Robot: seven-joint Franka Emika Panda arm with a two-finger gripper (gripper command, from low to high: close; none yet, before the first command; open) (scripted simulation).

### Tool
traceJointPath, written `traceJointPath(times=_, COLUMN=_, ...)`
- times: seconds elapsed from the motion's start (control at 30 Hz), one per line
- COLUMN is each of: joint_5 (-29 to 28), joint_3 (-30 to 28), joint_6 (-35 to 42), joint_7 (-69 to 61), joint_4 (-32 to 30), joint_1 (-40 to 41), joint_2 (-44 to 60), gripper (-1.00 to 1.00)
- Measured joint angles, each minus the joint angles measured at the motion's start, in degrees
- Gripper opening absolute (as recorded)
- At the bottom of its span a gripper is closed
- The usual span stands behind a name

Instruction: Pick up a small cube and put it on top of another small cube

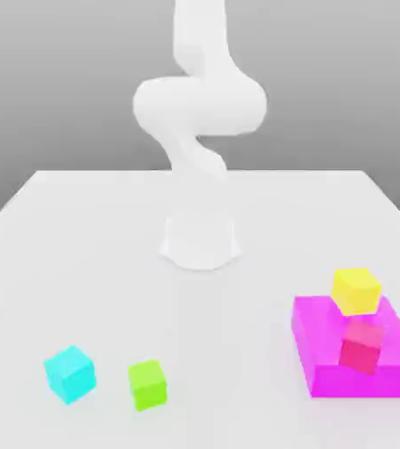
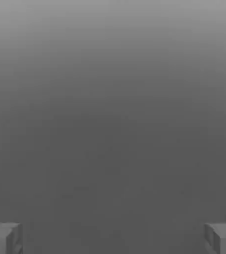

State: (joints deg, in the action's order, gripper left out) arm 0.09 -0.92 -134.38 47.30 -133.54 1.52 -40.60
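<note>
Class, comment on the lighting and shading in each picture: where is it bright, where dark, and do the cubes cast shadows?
Exterior view: the tabletop is nearly white, washing out the pale arm base; cubes show shaded faces but no clear cast shadows. Hand view: grey backdrop, lighter toward one edge.

No writing, numbers or signs can be read anywhere. No labels or brand names can be made out either.

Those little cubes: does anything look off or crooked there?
Mostly tidy. The yellow cube and red cube sit on the magenta block, turned differently; that skew looks slightly odd, though nothing appears damaged.
</note>
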Motion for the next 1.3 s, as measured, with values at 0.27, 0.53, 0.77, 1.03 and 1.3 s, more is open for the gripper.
traceJointPath(times=0.27, joint_5=0.47, joint_3=-3.28, joint_6=-8.43, joint_7=4.62, joint_4=-5.70, joint_1=4.80, joint_2=16.95, gripper=0.00)
traceJointPath(times=0.53, joint_5=1.61, joint_3=-7.18, joint_6=-16.68, joint_7=8.66, joint_4=-11.29, joint_1=8.89, joint_2=33.56, gripper=0.00)
traceJointPath(times=0.77, joint_5=4.25, joint_3=-9.27, joint_6=-23.97, joint_7=10.90, joint_4=-15.96, joint_1=13.56, joint_2=48.20, gripper=0.00)
traceJointPath(times=1.03, joint_5=9.33, joint_3=-5.10, joint_6=-33.29, joint_7=7.57, joint_4=-14.45, joint_1=17.18, joint_2=60.51, gripper=-1.00)
traceJointPath(times=1.3, joint_5=6.98, joint_3=-6.65, joint_6=-29.71, joint_7=9.37, joint_4=-15.36, joint_1=16.15, joint_2=56.00, gripper=-1.00)
